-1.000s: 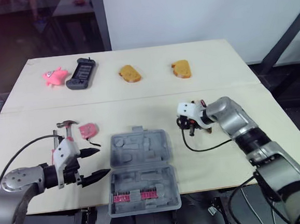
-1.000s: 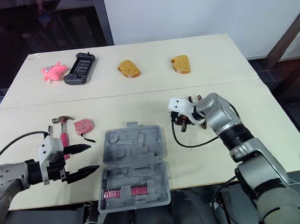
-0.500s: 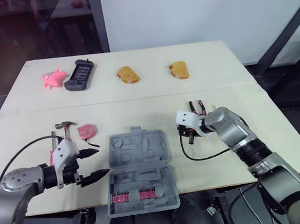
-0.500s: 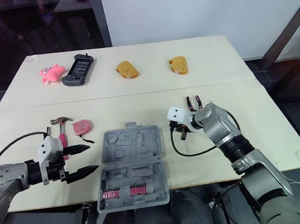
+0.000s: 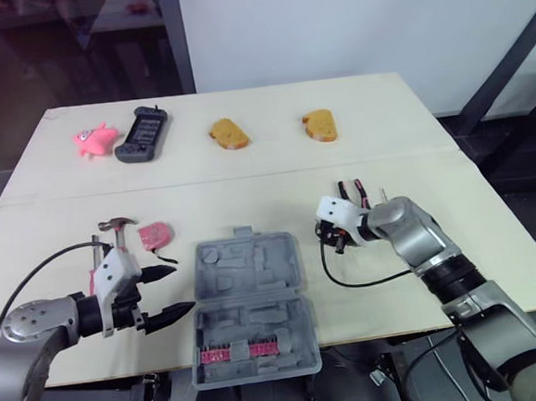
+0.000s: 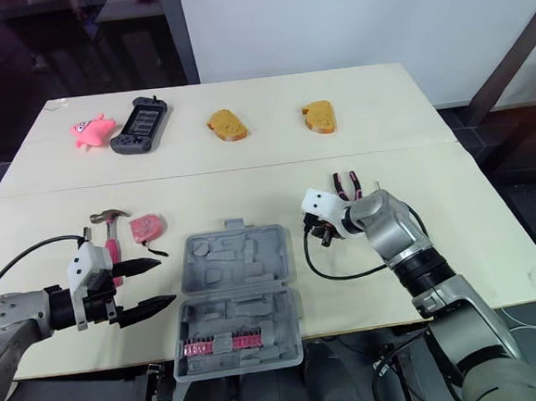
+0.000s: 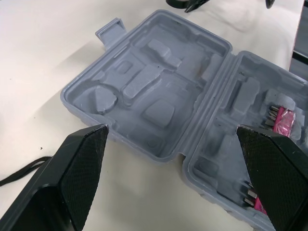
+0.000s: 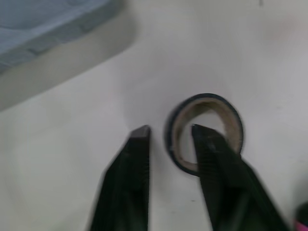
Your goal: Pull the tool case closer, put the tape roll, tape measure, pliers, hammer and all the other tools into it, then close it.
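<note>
We hold our right gripper [image 8: 170,128] beside the tool case [image 5: 251,306], released jaws straddling the wall of the tape roll [image 8: 234,127]. Our left gripper [image 5: 184,289] has its jaws spread.

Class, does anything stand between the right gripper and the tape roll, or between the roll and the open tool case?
Nothing visible does. The right gripper is open right at the tape roll, and bare table lies between the roll and the tool case.

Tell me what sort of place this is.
Probably a robotics lab or test room: a plain pale table holds an open grey tool case, with staged props like a pink toy and bread-like pieces lined along its far edge, before a bare white wall.
</note>
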Available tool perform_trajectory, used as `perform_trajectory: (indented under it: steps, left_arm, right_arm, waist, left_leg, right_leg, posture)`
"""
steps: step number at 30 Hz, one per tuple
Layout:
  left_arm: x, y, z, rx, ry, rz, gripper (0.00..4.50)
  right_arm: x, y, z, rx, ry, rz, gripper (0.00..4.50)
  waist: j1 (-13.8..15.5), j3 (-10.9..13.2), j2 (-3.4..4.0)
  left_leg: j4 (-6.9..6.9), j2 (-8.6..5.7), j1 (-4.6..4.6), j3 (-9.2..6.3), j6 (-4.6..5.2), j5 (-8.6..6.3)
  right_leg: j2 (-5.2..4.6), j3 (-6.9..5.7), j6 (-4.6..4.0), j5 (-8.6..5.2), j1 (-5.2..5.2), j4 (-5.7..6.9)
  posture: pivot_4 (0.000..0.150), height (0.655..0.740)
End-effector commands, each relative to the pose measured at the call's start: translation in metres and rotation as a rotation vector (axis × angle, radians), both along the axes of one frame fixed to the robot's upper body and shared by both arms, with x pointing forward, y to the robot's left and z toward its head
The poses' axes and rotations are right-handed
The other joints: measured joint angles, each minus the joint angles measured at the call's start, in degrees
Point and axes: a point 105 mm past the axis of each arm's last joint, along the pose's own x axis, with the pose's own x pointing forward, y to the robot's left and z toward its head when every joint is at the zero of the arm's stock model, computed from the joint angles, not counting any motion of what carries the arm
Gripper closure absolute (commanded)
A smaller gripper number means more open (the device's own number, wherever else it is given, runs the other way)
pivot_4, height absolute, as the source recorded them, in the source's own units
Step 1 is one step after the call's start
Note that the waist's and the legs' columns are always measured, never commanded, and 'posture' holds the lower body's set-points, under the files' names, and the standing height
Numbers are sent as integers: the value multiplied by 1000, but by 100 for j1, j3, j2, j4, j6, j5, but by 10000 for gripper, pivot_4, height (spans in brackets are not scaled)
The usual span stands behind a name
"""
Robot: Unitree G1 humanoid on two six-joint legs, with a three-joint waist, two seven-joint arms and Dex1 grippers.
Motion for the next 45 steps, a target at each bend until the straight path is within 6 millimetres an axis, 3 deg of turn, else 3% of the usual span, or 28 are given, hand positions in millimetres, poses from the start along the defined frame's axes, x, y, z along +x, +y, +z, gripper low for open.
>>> perform_trajectory:
  steps: [1,6,12,15,19,22,25,29,37,40,45]
  left_arm:
    - [1,-3,6,-6,-24,-13,0]
    - [1,-3,7,-11,-28,-12,0]
    - [-3,6,10,-24,-30,4,0]
    - [-3,19,8,-11,-21,48,0]
    - [-1,34,4,0,-17,108,0]
    - [1,45,3,10,-26,149,0]
    - [1,50,3,11,-35,162,0]
    - [-3,46,2,3,-29,151,0]
    - [-7,43,-1,5,-22,146,0]
    - [-6,41,0,3,-24,144,0]
    - [-6,40,1,3,-26,142,0]
  right_arm:
    - [-5,6,-8,20,12,-4,44287]
    - [-7,16,4,69,-22,41,44287]
    - [-15,39,59,118,-114,166,44287]
    - [-26,68,100,186,-103,245,44287]
    - [-40,113,115,209,-47,349,44287]
    - [-52,149,102,174,11,423,44287]
    - [-52,186,88,154,16,434,44287]
    - [-49,216,73,142,21,431,44287]
    - [-46,241,47,119,50,424,44287]
    - [-45,242,31,93,74,411,44287]
    - [-41,243,26,98,85,400,44287]
  waist:
    - [5,0,0]
    - [4,1,1]
    - [14,14,21]
    - [4,18,26]
    - [10,15,21]
    - [20,15,21]
    - [9,15,22]
    - [16,15,20]
    - [4,14,19]
    - [-8,15,19]
    - [-4,15,20]
  left_leg:
    - [0,0,0,0,0,0]
    - [0,0,-1,0,0,0]
    - [0,-1,-24,0,0,0]
    - [0,0,-25,0,0,0]
    - [-6,1,-23,-3,0,0]
    - [-8,3,-26,-4,0,0]
    - [-3,2,-33,-2,0,0]
    - [-2,2,-37,-2,-1,0]
    - [-6,2,-38,-2,-2,1]
    - [-10,3,-38,-2,-2,1]
    - [-10,3,-38,-2,-3,1]
  right_leg:
    - [0,0,0,0,0,0]
    - [0,0,0,0,0,0]
    - [-1,0,1,0,-23,0]
    - [-1,0,1,1,-26,0]
    - [0,-4,-1,0,-29,2]
    - [-1,-8,-2,-1,-29,2]
    - [-3,-8,-2,0,-36,2]
    - [-4,-9,-3,1,-40,4]
    - [-4,-10,-2,1,-42,4]
    - [-3,-10,-2,1,-45,5]
    - [-3,-10,-2,1,-45,5]
  posture:
    - [1500,7400]
    - [1500,7400]
    - [1500,7400]
    - [1500,7400]
    - [1500,7400]
    - [1500,7400]
    - [1500,7400]
    - [1500,7400]
    - [1500,7400]
    - [1500,7400]
    - [1500,7400]
